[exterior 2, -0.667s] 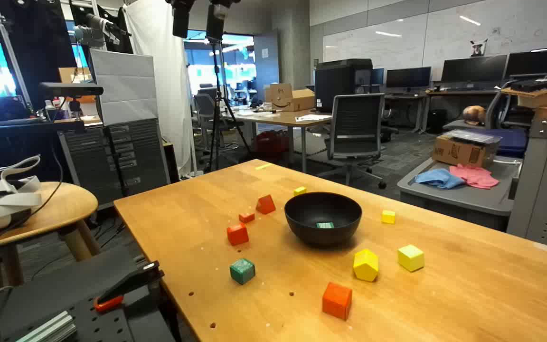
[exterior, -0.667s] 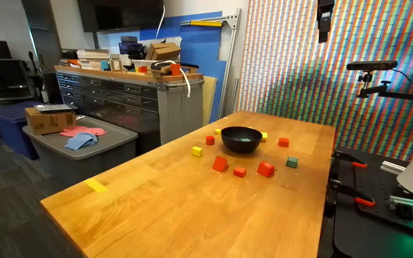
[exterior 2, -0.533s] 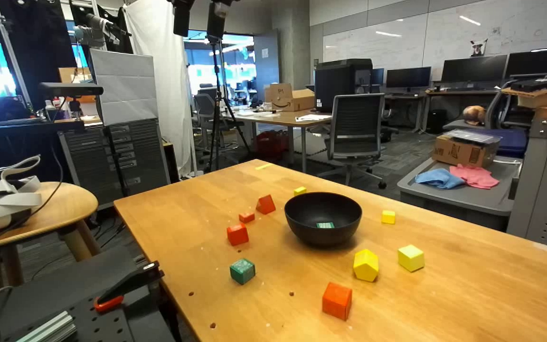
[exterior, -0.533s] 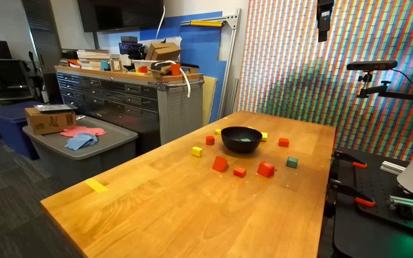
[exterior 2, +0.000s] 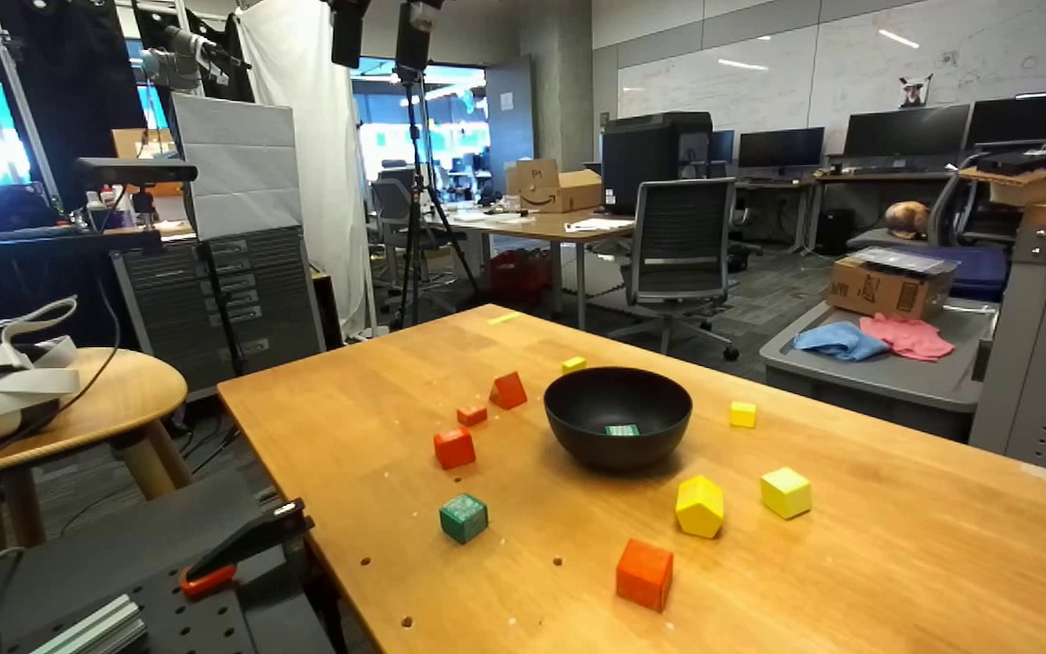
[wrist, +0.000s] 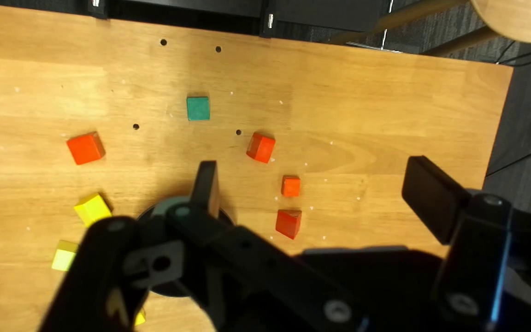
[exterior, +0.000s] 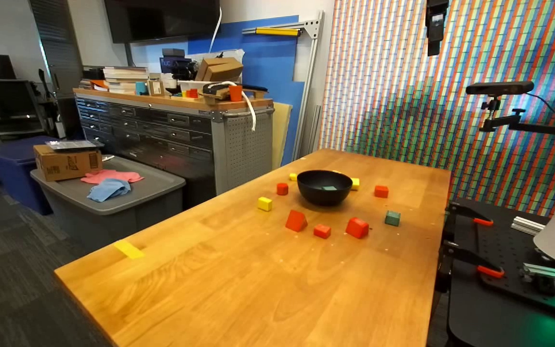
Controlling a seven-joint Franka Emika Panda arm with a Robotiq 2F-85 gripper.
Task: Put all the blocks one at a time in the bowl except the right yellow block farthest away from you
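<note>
Gaping, the end effector (wrist: 317, 190) mostly hides the bowl (wrist: 169, 289).

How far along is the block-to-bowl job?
Looks done: one green block lies in the round black bowl.
In hand: nothing; the black two-fingered gripper is open.
Left: on the wooden table, five red blocks, a green cube and four yellow blocks, one to stay out.

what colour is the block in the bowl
Green; the block in the bowl shows best in an exterior view.
</note>
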